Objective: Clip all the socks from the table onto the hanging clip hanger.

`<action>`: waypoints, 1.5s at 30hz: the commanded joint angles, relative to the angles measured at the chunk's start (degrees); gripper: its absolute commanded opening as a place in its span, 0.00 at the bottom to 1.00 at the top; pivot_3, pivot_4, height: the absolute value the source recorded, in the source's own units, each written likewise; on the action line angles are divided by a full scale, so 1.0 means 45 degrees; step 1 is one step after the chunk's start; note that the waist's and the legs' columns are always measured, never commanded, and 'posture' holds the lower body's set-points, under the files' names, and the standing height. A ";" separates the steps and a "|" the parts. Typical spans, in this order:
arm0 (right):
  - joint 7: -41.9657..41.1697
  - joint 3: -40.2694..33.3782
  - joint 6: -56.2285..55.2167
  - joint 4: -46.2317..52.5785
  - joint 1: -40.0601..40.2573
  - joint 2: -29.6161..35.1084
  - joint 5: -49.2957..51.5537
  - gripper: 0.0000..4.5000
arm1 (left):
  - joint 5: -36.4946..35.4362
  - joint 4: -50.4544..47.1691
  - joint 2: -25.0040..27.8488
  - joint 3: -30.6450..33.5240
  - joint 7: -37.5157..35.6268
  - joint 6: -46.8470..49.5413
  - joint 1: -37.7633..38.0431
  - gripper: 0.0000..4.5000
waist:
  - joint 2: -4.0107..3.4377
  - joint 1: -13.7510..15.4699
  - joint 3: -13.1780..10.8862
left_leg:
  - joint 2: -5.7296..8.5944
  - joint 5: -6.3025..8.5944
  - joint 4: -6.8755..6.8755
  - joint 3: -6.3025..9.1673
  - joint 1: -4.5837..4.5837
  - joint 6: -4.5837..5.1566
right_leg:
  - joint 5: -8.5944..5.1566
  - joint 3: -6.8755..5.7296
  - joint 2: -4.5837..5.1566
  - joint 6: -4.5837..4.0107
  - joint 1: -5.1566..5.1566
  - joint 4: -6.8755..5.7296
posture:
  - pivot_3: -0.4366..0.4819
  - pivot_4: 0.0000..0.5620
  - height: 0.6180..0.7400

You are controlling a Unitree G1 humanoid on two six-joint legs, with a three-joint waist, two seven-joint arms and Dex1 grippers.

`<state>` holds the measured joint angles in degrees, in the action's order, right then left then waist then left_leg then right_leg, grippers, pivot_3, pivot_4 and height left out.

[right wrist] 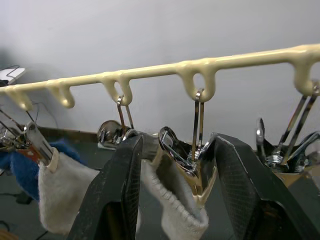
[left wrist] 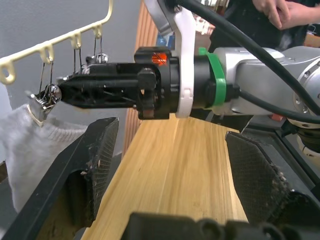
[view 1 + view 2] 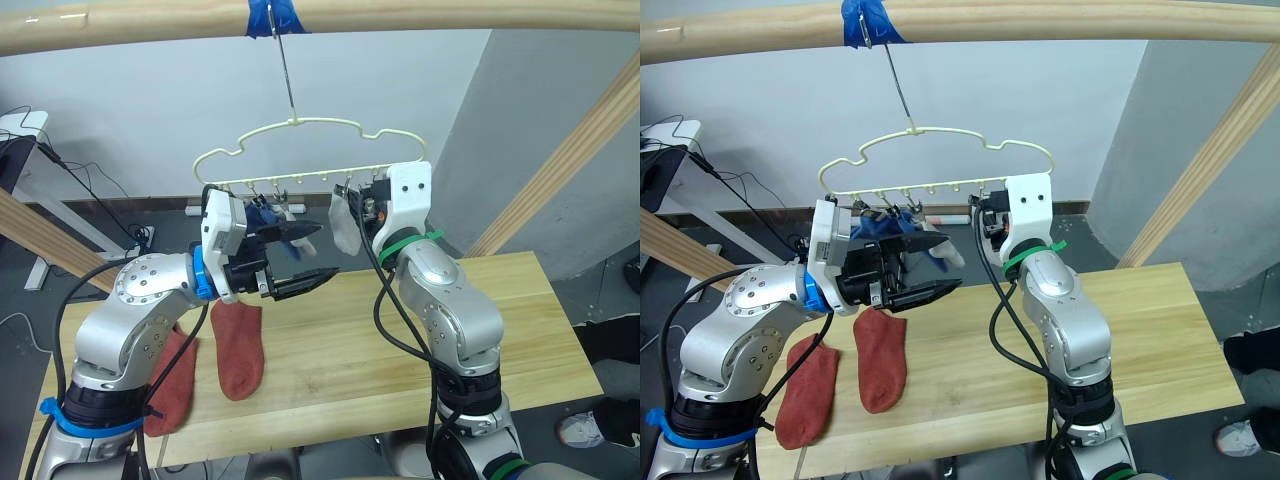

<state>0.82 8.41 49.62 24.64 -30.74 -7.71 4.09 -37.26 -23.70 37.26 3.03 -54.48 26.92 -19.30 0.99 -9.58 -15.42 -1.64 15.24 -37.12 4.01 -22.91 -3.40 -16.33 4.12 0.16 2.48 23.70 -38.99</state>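
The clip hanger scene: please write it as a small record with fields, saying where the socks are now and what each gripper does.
hanger: clip hanger hangs by its hook from a wooden pole with blue tape
socks clipped: blue socks and light grey socks
socks on table: two rust-red socks on the table
left gripper: open, empty, beside the hanger
right gripper: open around a silver clip holding a grey sock
remaining: the two red socks
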 commanded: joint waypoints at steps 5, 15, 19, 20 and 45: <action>-0.0374 0.0183 -0.0333 0.0267 -0.0128 -0.0165 0.0266 0.50 | 0.0008 -0.0210 -0.0029 0.0075 -0.0004 -0.0215 -0.0006 0.84 | 0.0000 0.0003 0.0000 | 0.0000 0.0000 0.0001 0.0002 0.0000 0.0000 | 0.0000 -0.0002 0.0000 0.0000 0.0000 0.0000 | 0.24 0.46 1.00; -0.0519 0.0168 -0.0799 -0.0180 -0.0240 -0.0214 0.0270 0.50 | 0.0017 -0.0260 0.0024 0.0114 -0.0015 -0.0211 0.0068 0.84 | 0.0000 0.0007 0.0000 | 0.0000 0.0000 0.0001 0.0002 0.0000 0.0000 | 0.0000 -0.0002 0.0000 0.0000 0.0000 0.0000 | 0.25 0.46 1.00; -0.0532 0.0148 -0.0891 -0.0227 -0.0243 -0.0189 0.0273 0.50 | 0.0011 -0.0280 0.0031 0.0122 -0.0011 -0.0200 0.0103 0.84 | 0.0000 0.0008 0.0000 | 0.0000 0.0000 0.0001 0.0002 0.0000 0.0000 | 0.0000 -0.0001 0.0000 0.0000 0.0000 0.0001 | 0.25 0.47 1.00; -0.0531 0.0148 -0.0901 -0.0229 -0.0240 -0.0183 0.0271 0.50 | 0.0012 -0.0286 0.0029 0.0122 -0.0005 -0.0200 0.0113 0.84 | 0.0000 0.0008 0.0000 | 0.0000 0.0000 0.0001 0.0001 0.0000 0.0000 | 0.0000 -0.0002 0.0000 0.0000 0.0000 0.0001 | 0.25 0.47 1.00; -0.0514 0.0125 -0.1170 -0.0270 -0.0271 -0.0012 0.0165 0.04 | 0.0015 -0.0305 0.0022 0.0200 0.0041 -0.0250 0.0395 0.84 | 0.0000 0.0006 0.0000 | -0.0001 0.0000 0.0001 0.0003 0.0000 0.0000 | 0.0000 -0.0001 0.0000 0.0000 0.0000 0.0000 | 0.24 0.46 1.00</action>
<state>-1.20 8.51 45.59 22.14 -30.83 -7.62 4.61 -37.16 -23.71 37.27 3.03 -54.36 26.92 -17.85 0.99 -9.55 -15.42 -1.65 15.24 -37.11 4.02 -22.91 -3.40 -16.33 4.12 0.16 2.48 23.71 -38.99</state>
